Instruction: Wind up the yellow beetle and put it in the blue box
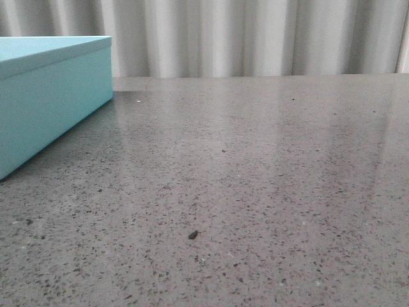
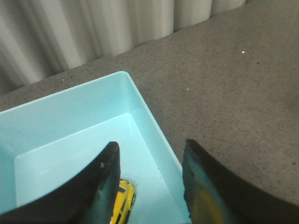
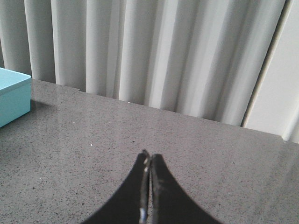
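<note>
Pale, pleated curtains hang along the far side of my workspace, and in front of them stretches a grey speckled stone-look table, slightly glossy, with a small dark crumb lying on it towards the near edge.

On my front camera the large light turquoise-blue rectangular box sits at the left of the table, matte and plain-sided; from this low angle I see only its outer walls and rim, not the inside. Neither arm appears in this view.

My left wrist camera looks down into the box, which is open with no lid on it here; one corner of its rim points towards the curtains. The left gripper hangs over the inside and right-hand wall of the box with its two black fingers spread well apart and nothing between them. The small bright yellow toy Beetle car lies on the floor of the box, partly hidden behind one finger, so I see only part of its roof and dark windows. I cannot tell whether the finger touches it.

My right wrist camera faces the curtains over bare table, with a corner of the box at the edge of the picture, well apart from the arm. The right gripper has its dark fingers pressed together, grasping nothing.
</note>
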Controlling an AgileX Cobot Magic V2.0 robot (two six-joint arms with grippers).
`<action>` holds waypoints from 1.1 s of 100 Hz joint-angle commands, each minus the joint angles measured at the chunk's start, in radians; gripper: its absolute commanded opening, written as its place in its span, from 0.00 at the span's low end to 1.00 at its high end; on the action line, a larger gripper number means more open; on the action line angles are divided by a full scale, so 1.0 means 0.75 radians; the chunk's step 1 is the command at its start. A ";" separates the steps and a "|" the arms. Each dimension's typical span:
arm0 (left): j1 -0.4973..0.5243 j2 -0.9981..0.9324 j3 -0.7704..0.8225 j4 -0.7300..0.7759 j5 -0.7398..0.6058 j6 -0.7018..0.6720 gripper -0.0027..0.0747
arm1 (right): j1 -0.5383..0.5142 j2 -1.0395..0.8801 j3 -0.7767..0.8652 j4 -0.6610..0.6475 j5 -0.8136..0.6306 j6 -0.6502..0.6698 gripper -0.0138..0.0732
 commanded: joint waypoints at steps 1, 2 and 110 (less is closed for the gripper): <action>-0.005 -0.175 0.085 -0.056 -0.063 -0.017 0.39 | 0.002 -0.016 0.003 0.000 -0.140 -0.015 0.10; -0.005 -0.203 0.112 -0.056 -0.069 -0.017 0.39 | 0.002 -0.022 0.006 0.000 -0.146 -0.015 0.10; -0.073 -1.281 1.265 -0.119 -0.770 -0.008 0.01 | 0.002 -0.092 0.379 -0.056 -0.335 -0.015 0.10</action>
